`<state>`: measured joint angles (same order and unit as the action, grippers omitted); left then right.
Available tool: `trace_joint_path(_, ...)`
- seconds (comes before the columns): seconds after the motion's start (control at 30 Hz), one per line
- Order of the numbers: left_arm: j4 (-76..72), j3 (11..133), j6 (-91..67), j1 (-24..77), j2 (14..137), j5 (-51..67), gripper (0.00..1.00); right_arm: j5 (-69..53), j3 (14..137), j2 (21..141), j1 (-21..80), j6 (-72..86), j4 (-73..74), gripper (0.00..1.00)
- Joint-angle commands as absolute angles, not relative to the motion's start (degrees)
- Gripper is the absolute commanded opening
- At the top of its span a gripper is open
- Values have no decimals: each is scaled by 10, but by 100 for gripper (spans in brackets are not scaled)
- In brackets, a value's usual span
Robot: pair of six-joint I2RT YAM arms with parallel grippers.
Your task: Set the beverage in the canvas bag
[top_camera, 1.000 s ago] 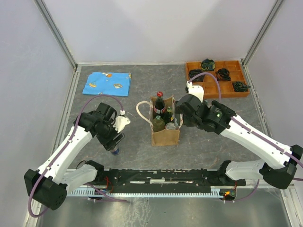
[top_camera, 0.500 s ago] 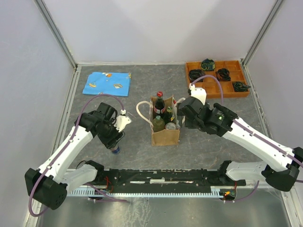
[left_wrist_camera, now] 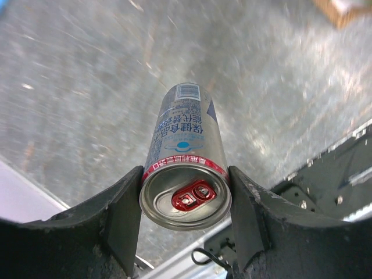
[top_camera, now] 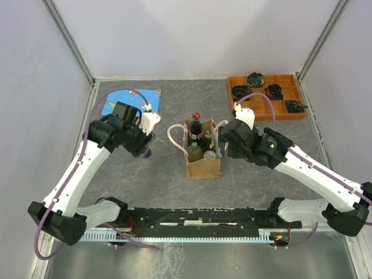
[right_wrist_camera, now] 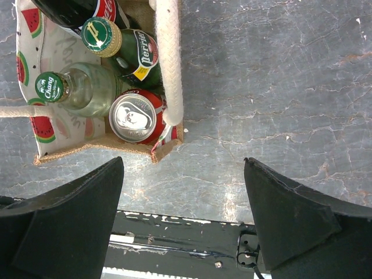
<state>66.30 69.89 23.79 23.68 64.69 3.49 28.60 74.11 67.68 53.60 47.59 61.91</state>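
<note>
- Gripping a slim silver-and-blue beverage can (left_wrist_camera: 183, 133) just under its red-tabbed top, the left gripper (left_wrist_camera: 186, 203) presses its fingers against both sides. The can hangs clear of the table, well to the left of the bag. I judge this hold suits lowering it in from above.
- The canvas bag (top_camera: 203, 165) stands upright mid-table with its mouth up and its rope handles (right_wrist_camera: 168, 58) splayed outward, which leaves the opening reachable.
- Inside are a cola bottle (top_camera: 196, 129), a Perrier bottle (right_wrist_camera: 125, 49), a Chang bottle (right_wrist_camera: 75, 90) and a red can (right_wrist_camera: 135, 116). They are packed close, so little free room shows.
- The right gripper (right_wrist_camera: 183, 186) hovers over the bag's near right corner with its fingers wide apart and nothing held. It is probably there to steady the bag or a handle.
- The grey table (top_camera: 261, 174) is mottled and scuffed. A blue patterned cloth (top_camera: 116, 104) lies far left and an orange compartment tray (top_camera: 293, 113) of dark coiled items far right.
- Plain white walls on aluminium framing enclose the table.
</note>
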Motion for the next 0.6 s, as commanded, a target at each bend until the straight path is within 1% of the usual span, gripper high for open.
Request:
trace_joint_path(0.0, 581, 823, 178, 234, 669, 13, 3, 306, 738, 656, 536, 483, 613, 91)
trace_joint_path(0.1, 536, 905, 153, 234, 688, 27, 3, 310, 734, 647, 536, 486, 617, 92)
trace_joint_path(0.2, 510, 979, 119, 235, 719, 78, 3, 313, 730, 638, 536, 489, 622, 91)
trace_joint_path(0.33, 510, 1068, 68, 241, 766, 153, 3, 318, 728, 630, 536, 493, 631, 91)
trace_joint_path(0.43, 509, 1096, 54, 269, 783, 180, 3, 323, 726, 622, 536, 498, 637, 91)
trace_joint_path(0.57, 509, 1089, 64, 348, 787, 177, 3, 328, 723, 614, 536, 504, 643, 91)
